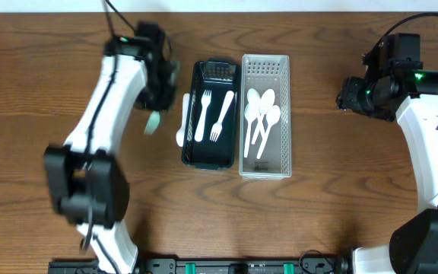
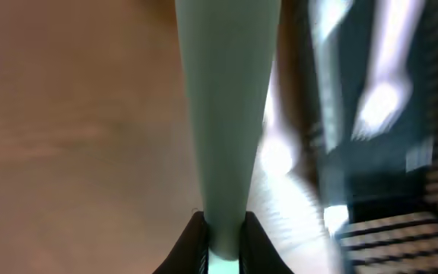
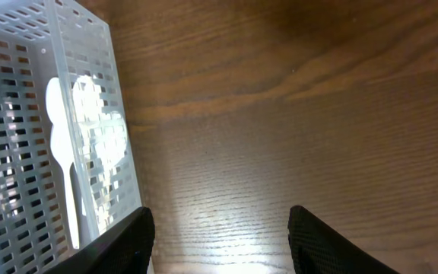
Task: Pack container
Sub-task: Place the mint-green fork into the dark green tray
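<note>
My left gripper [image 1: 157,99] is shut on the handle of a pale green plastic utensil [image 1: 152,122], held above the table just left of the dark basket [image 1: 191,156]. In the blurred left wrist view the utensil [image 2: 226,114] runs up from the jaws [image 2: 224,243], with the dark basket [image 2: 371,183] to the right. That basket holds two white forks [image 1: 213,114]. The white slotted basket [image 1: 286,114] holds several white spoons [image 1: 261,114]. My right gripper [image 1: 352,95] is open and empty over bare wood [image 3: 219,236], right of the white basket [image 3: 90,61].
A white utensil [image 1: 181,122] lies on the table against the dark basket's left side. The two baskets stand side by side at the table's middle. Bare wood surrounds them.
</note>
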Tool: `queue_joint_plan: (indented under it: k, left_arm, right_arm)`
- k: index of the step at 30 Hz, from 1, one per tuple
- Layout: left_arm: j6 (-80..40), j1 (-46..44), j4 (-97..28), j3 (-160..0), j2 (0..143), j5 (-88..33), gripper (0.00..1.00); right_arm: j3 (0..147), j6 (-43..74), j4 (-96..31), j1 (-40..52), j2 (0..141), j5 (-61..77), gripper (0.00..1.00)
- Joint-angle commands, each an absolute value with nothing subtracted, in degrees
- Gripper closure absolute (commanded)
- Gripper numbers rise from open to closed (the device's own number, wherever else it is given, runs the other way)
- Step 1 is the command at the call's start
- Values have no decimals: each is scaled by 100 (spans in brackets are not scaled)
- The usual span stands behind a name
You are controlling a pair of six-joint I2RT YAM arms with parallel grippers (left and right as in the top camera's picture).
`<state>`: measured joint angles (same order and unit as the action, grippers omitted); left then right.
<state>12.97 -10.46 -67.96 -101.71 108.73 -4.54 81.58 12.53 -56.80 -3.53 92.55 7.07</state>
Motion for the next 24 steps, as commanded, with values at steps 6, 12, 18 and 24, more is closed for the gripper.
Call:
queue_joint_plan:
  k: [6, 12, 18, 24]
  left_arm:
    - [207, -1916, -6429, -10197, 10626, -947, 94]
    - [-16, -2167, -6230, -10097, 11343, -952, 83]
    - [-14, -2069, -6318, -10193, 11325, -950, 27]
    - [-8, -1553, -6355, -10213, 10978, -943, 27]
  right_arm:
    - [8160, 1214, -5638, -368, 9262, 755, 40]
    - [8160, 1214, -5640, -368, 9262, 755, 41]
    - [8160, 1216, -5640, -368, 9262, 755, 40]
    - [8158, 1216, -5647, -368, 9262, 755, 40]
